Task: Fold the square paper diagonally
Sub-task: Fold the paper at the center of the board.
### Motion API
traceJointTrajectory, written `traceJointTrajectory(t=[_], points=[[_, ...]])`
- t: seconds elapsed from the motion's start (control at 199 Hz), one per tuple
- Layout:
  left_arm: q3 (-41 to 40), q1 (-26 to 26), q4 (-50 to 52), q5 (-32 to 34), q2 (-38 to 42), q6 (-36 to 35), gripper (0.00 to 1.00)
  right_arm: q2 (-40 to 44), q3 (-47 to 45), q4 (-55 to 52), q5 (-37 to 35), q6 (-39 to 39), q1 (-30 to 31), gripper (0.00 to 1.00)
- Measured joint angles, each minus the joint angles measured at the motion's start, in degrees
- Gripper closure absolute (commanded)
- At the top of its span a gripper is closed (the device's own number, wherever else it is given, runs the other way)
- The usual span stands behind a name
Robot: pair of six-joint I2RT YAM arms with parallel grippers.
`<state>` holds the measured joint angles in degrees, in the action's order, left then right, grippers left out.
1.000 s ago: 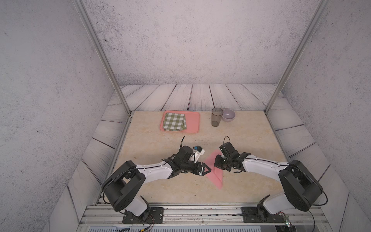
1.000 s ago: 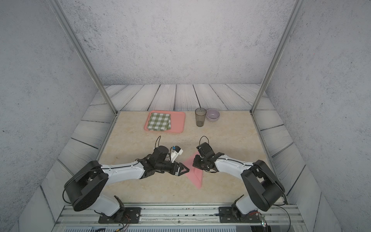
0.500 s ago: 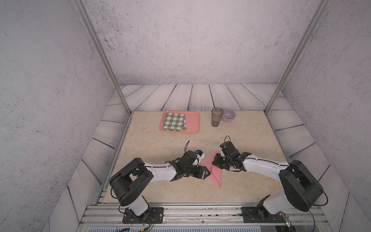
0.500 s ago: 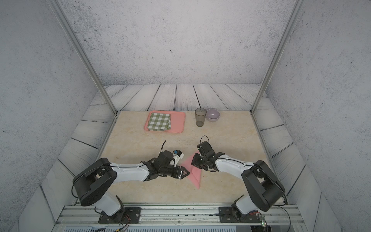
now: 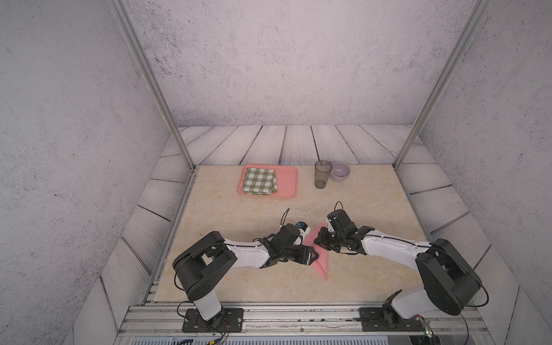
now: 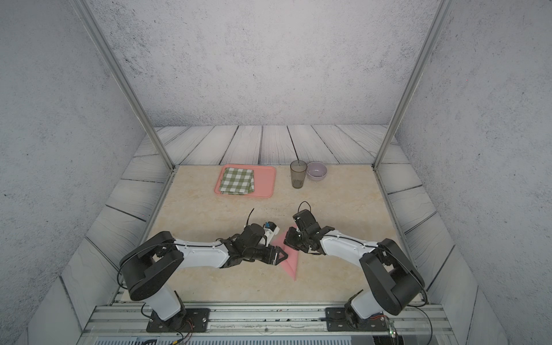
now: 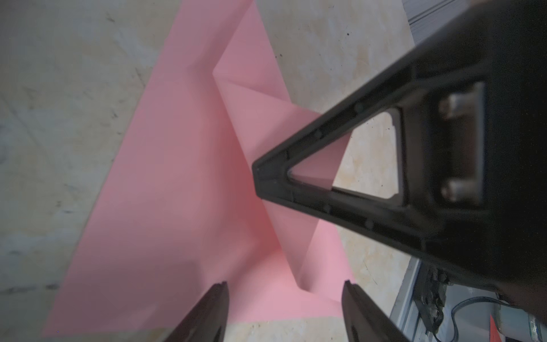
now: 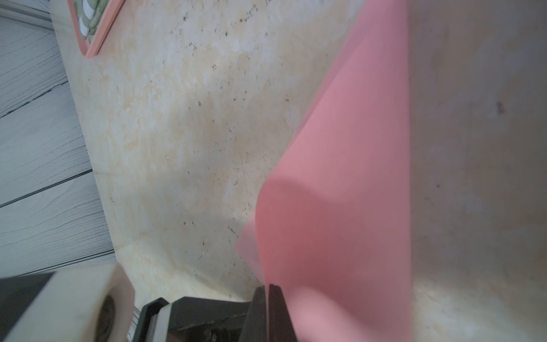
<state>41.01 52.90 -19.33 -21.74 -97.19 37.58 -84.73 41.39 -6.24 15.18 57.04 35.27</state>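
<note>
The beige marbled tabletop [image 5: 239, 215] carries the square paper [image 5: 321, 264], which lies creased into a rough triangle under the tips of both tools. The right gripper [image 8: 268, 291] is clenched on a raised flap of it. Just opposite, the left gripper [image 7: 285, 293] hovers with jaws parted over the sheet, grasping nothing; a salmon tray [image 5: 288, 182] with a checked cloth [image 5: 259, 180] sits well beyond both.

The paper [image 5: 322, 264] is pictured at the table's [image 5: 239, 215] front centre, between left gripper [image 5: 313, 255] and right gripper [image 5: 319, 239]. Behind it, a cloth [image 5: 259, 180] is laid in a tray [image 5: 288, 182], with cup [image 5: 322, 175] and bowl [image 5: 340, 171] to the right.
</note>
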Motion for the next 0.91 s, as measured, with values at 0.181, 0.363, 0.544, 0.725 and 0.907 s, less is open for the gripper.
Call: traceJointTrajectory(t=[0.181, 0.363, 0.544, 0.725, 0.907], points=[[0.0, 0.5, -0.3, 2.3, -0.6, 0.8, 0.42, 0.0, 0.0, 0.5, 0.8, 0.4, 0.0, 0.96], [0.0, 0.6, -1.5, 4.3, -1.6, 1.6, 0.47, 0.0, 0.0, 1.4, 1.4, 1.2, 0.0, 0.96], [0.0, 0.6, -3.7, 4.6, -3.5, 2.5, 0.52, 0.0, 0.0, 2.1, 1.5, 1.5, 0.0, 0.96], [0.0, 0.7, -4.9, 4.6, -3.6, 3.3, 0.65, 0.0, -0.5, 2.8, 1.6, 1.7, 0.0, 0.97], [0.0, 0.9, -5.4, 4.6, -3.6, 3.6, 0.63, 0.2, -0.7, 3.1, 1.7, 2.2, -0.1, 0.97]])
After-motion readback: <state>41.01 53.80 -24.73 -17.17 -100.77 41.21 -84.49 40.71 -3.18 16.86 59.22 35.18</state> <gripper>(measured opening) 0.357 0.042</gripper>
